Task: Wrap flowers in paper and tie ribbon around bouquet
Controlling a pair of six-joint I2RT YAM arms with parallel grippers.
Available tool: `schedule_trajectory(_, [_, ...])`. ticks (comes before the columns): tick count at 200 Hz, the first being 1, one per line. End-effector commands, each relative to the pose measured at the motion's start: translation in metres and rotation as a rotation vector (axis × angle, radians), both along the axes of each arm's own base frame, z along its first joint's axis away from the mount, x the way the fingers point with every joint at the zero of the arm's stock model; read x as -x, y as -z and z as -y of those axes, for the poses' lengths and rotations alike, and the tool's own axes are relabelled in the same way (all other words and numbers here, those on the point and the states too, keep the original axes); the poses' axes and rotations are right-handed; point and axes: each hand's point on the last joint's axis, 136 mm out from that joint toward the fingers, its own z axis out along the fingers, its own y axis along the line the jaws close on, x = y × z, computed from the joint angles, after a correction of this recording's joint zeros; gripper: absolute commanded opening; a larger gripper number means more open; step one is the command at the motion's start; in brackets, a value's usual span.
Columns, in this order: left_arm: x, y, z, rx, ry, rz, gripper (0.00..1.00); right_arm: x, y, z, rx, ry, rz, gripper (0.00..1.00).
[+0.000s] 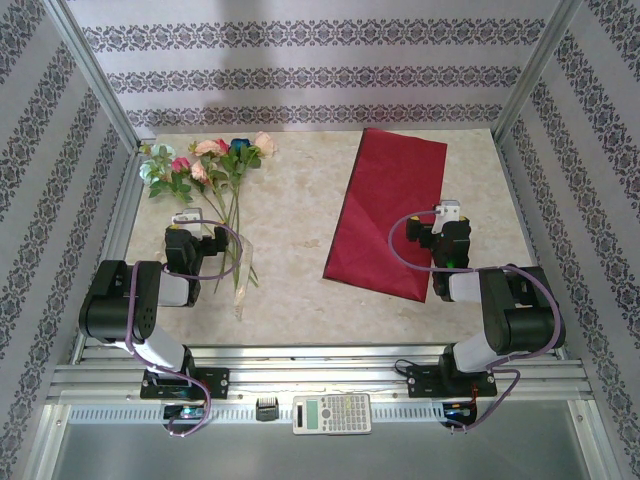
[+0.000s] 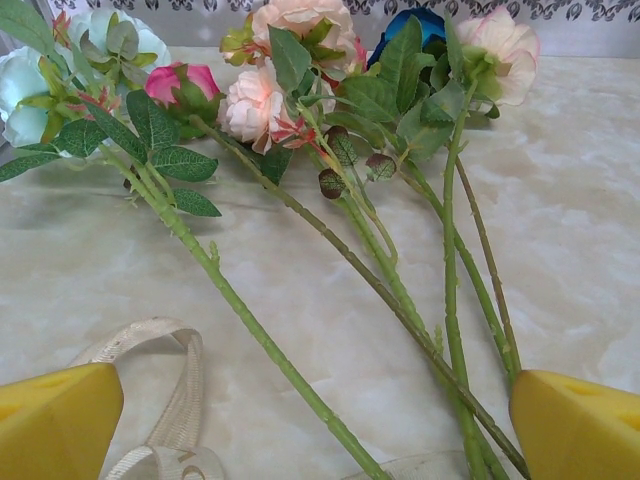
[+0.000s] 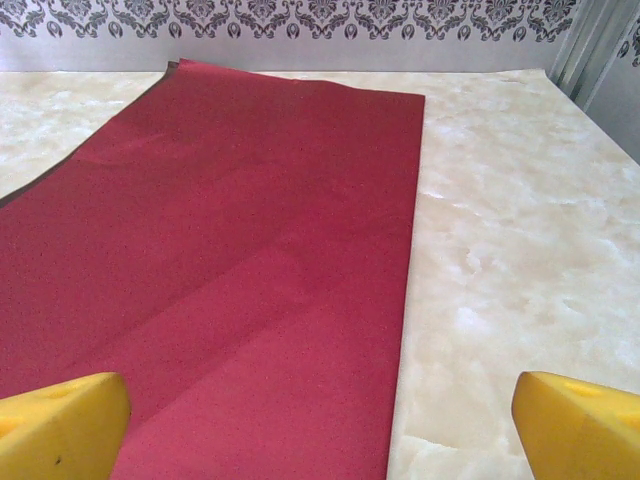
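**Flowers, paper, ribbon: all loose and apart**

Flowers [image 1: 212,165]: small bunch lying flat at 10 o'clock on the table [image 1: 290,250]. Heads are pink, peach, blue and pale teal, fanned toward 12. Thin green stems converge toward 6.

Paper [image 1: 388,210]: crimson sheet at 2 o'clock, spread flat and unrolled. Long axis runs 1 to 7, with faint creases and a darker underside showing along one edge. Well apart from the flowers.

Ribbon [image 2: 180,400]: cream strand, limp and looped, beside the stem ends at their 8 o'clock.
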Motion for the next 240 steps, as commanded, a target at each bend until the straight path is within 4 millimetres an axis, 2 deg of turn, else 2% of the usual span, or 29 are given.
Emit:
schedule_trajectory(1, [0.003, -0.012, -0.003, 0.003, -0.027, 0.062, 0.99, -0.003, -0.008, 0.004, -0.008, 0.025, 0.03, 0.98])
schedule_trajectory(25, [0.017, -0.021, -0.014, 0.007, -0.102, 0.12, 0.99, 0.002, -0.016, 0.013, -0.012, 0.084, 0.052, 0.98])
schedule_trajectory(44, [0.022, -0.032, -0.016, 0.006, -0.112, 0.132, 0.99, 0.004, -0.024, 0.011, -0.004, 0.072, 0.068, 0.98])
schedule_trajectory(66, [0.028, -0.051, -0.018, 0.0, -0.134, 0.134, 0.99, 0.012, -0.048, 0.011, 0.03, 0.102, 0.109, 0.98])
schedule_trajectory(77, [0.031, -0.072, -0.023, 0.008, -0.175, 0.167, 0.99, 0.02, -0.07, 0.009, 0.069, 0.119, 0.151, 0.98])
schedule_trajectory(92, [0.033, -0.113, -0.028, 0.021, -0.235, 0.228, 0.99, 0.028, -0.123, 0.003, 0.112, 0.176, 0.235, 0.98])
schedule_trajectory(100, [0.036, -0.132, -0.037, 0.076, -0.331, 0.224, 0.99, 0.031, -0.154, 0.004, 0.06, 0.224, 0.255, 0.98])
schedule_trajectory(103, [0.037, -0.136, -0.04, 0.115, -0.364, 0.204, 0.99, 0.03, -0.157, 0.003, 0.025, 0.23, 0.217, 0.98])
schedule_trajectory(104, [0.037, -0.139, -0.041, 0.127, -0.373, 0.201, 0.99, 0.031, -0.168, 0.003, -0.003, 0.233, 0.246, 0.98])
schedule_trajectory(106, [0.038, -0.137, -0.041, 0.152, -0.387, 0.169, 1.0, 0.032, -0.167, 0.003, -0.033, 0.238, 0.215, 0.98])
schedule_trajectory(107, [0.037, -0.14, -0.041, 0.165, -0.391, 0.163, 0.99, 0.033, -0.159, 0.003, -0.039, 0.236, 0.168, 0.98])
schedule_trajectory(110, [0.039, -0.138, -0.04, 0.21, -0.404, 0.112, 0.99, 0.034, -0.16, 0.0, -0.091, 0.224, 0.135, 0.98])
schedule_trajectory(111, [0.039, -0.142, -0.039, 0.224, -0.405, 0.103, 0.99, 0.033, -0.169, -0.002, -0.118, 0.216, 0.156, 0.98])
schedule_trajectory(113, [0.039, -0.142, -0.036, 0.259, -0.4, 0.068, 0.99, 0.034, -0.172, -0.004, -0.151, 0.202, 0.138, 0.98])
schedule_trajectory(116, [0.04, -0.147, -0.031, 0.295, -0.388, 0.033, 0.99, 0.037, -0.167, -0.008, -0.186, 0.182, 0.085, 0.98])
schedule_trajectory(122, [0.042, -0.152, -0.018, 0.352, -0.335, -0.049, 0.99, 0.041, -0.173, -0.013, -0.279, 0.157, 0.062, 0.98])
schedule_trajectory(128, [0.037, -0.16, -0.009, 0.406, -0.298, -0.053, 0.99, 0.041, -0.176, -0.014, -0.369, 0.163, 0.073, 0.98])
schedule_trajectory(149, [0.013, -0.158, 0.022, 0.722, -0.178, -0.1, 0.99, 0.045, -0.17, -0.019, -0.558, 0.11, 0.002, 0.98])
schedule_trajectory(164, [0.0, -0.151, 0.054, 0.852, -0.081, -0.207, 0.99, 0.051, -0.162, -0.029, -0.518, 0.1, -0.115, 0.97])
schedule_trajectory(173, [-0.001, -0.14, 0.076, 0.897, -0.051, -0.289, 0.99, 0.056, -0.158, -0.046, -0.447, 0.048, -0.198, 0.88])
schedule_trajectory(189, [0.007, -0.114, 0.118, 0.912, -0.015, -0.446, 0.98, 0.07, -0.142, -0.085, -0.284, -0.076, -0.369, 0.76])
schedule_trajectory(199, [0.018, -0.099, 0.146, 0.895, 0.029, -0.54, 0.89, 0.084, -0.126, -0.113, -0.197, -0.18, -0.483, 0.72])
schedule_trajectory(213, [0.037, -0.074, 0.18, 0.899, 0.061, -0.658, 0.77, 0.109, -0.091, -0.151, -0.044, -0.31, -0.616, 0.68])
schedule_trajectory(222, [0.048, -0.06, 0.199, 0.932, 0.086, -0.709, 0.65, 0.127, -0.068, -0.171, 0.029, -0.385, -0.689, 0.67])
schedule_trajectory(240, [0.067, -0.034, 0.223, 0.994, 0.101, -0.779, 0.52, 0.153, -0.032, -0.202, 0.113, -0.51, -0.807, 0.68])
